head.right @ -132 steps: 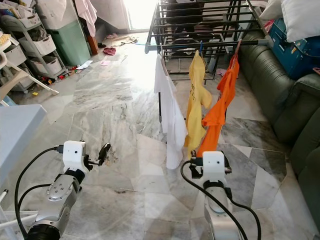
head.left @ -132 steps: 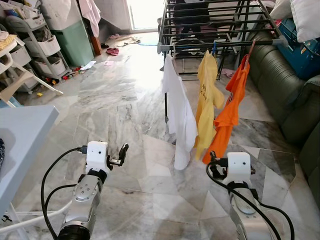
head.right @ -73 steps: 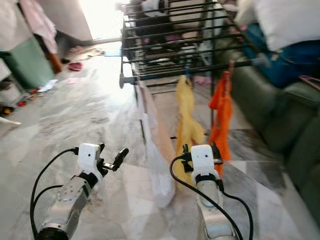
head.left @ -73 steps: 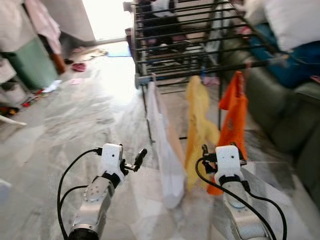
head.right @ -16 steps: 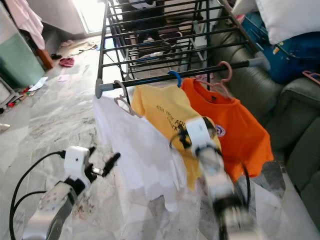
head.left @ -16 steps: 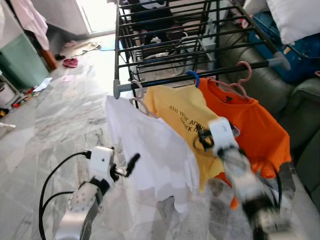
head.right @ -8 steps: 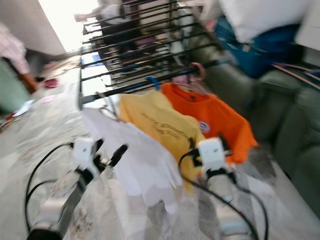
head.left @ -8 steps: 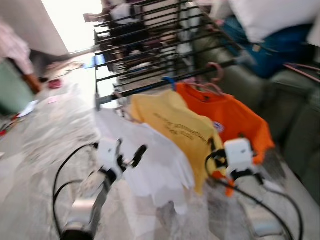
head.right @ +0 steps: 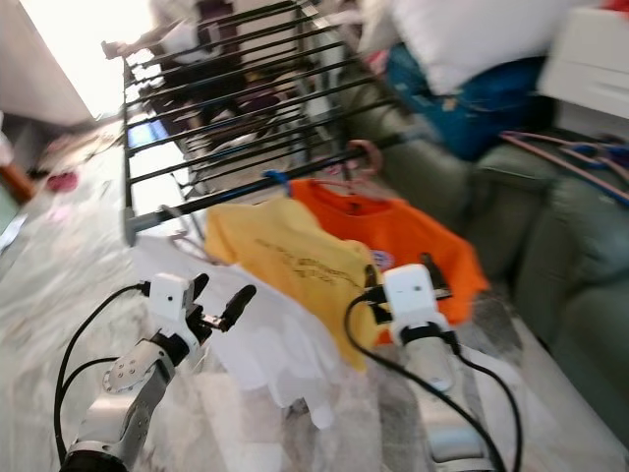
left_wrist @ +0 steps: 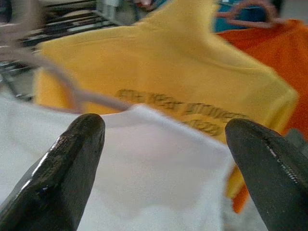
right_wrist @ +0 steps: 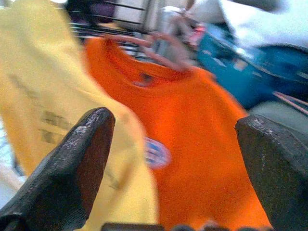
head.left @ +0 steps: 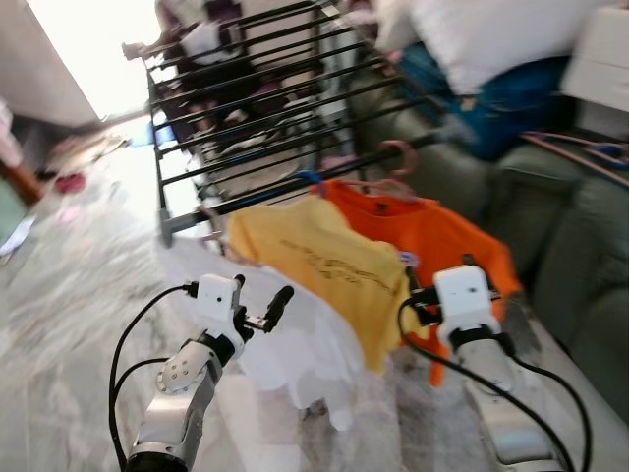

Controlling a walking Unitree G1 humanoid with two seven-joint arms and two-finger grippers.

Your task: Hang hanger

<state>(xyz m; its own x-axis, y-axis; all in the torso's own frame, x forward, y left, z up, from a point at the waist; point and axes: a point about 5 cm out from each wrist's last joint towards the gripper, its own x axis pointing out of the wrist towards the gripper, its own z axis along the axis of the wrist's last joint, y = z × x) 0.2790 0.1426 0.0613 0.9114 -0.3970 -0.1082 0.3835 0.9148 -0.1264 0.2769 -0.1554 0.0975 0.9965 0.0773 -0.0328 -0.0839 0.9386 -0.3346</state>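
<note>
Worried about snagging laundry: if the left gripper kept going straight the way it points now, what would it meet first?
Most likely the white shirt: the open left gripper frames it directly ahead, with the yellow shirt hanging behind. Depth is blurred, so how near is unclear.

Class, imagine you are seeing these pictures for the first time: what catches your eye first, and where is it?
Three shirts hang side by side on the drying rack's front rail: white shirt nearest the left hand, yellow shirt in the middle, orange shirt by the right hand. Both hands are open and empty.
</note>
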